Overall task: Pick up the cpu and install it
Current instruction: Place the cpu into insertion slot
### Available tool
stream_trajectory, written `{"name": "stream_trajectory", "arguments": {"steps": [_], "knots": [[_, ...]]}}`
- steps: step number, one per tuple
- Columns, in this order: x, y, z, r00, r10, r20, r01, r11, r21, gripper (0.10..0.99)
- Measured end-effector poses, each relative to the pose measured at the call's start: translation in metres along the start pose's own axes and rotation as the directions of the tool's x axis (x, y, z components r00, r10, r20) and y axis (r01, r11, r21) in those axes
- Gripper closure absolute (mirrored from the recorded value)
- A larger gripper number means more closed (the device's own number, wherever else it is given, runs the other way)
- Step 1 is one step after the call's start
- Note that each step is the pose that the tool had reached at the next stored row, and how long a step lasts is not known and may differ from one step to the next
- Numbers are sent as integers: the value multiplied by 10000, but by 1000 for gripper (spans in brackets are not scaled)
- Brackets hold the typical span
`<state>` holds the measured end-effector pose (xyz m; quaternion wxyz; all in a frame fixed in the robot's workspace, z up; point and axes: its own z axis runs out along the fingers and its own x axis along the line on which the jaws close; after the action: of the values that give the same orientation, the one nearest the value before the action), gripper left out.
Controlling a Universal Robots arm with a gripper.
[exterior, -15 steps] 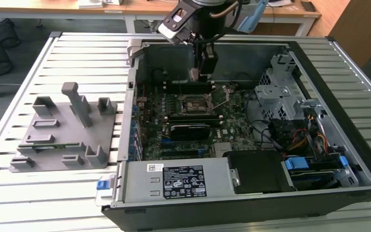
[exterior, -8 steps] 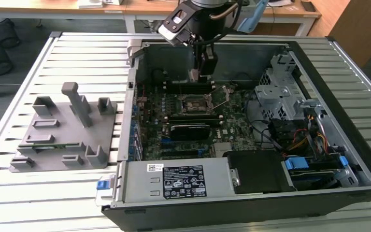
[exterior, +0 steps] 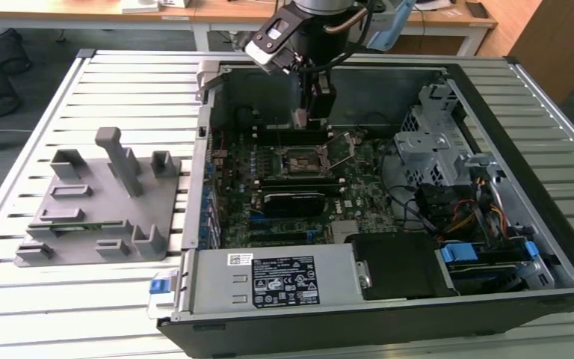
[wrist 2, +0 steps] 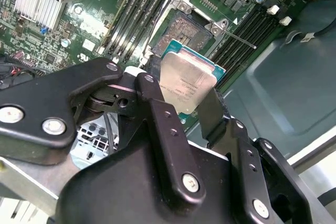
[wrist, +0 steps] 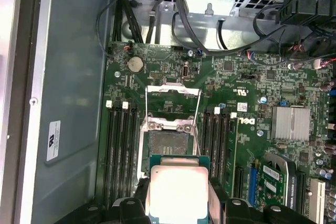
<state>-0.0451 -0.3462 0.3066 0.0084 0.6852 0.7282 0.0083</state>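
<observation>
The gripper [wrist 2: 178, 90] hangs inside the open case [exterior: 367, 329], low over the board [wrist: 252, 85], pinching the cpu [wrist 2: 186, 85] by two opposite edges between its black fingers [wrist 2: 160, 119]. The cpu's silver top faces both wrist views, its green rim showing along one side, and it sits tilted rather than flat to the board. It is held clear of the board, apart from the socket [wrist: 170, 145] and not seated in it; in both wrist views it overlaps the socket's near edge. The socket lies bare, its pin field exposed, with its metal frame [wrist: 173, 89] swung up and a thin lever [wrist 2: 239, 38] sticking out beside it. Rows of memory slots [wrist: 121, 150] flank the socket on two sides. In the exterior view the arm comes down from the top into the far part of the case, with the socket just below the fingers. Well apart, on the exterior view's left, a grey fixture [exterior: 98, 202] rests on the slatted table [exterior: 117, 82] and carries a green memory strip [exterior: 63, 217]
</observation>
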Motion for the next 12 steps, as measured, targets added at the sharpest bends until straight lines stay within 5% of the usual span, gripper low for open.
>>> {"name": "stream_trajectory", "arguments": {"steps": [12], "knots": [[0, 8, 154, 10000, -41, 57, 41, 10000, 4, 561]]}}
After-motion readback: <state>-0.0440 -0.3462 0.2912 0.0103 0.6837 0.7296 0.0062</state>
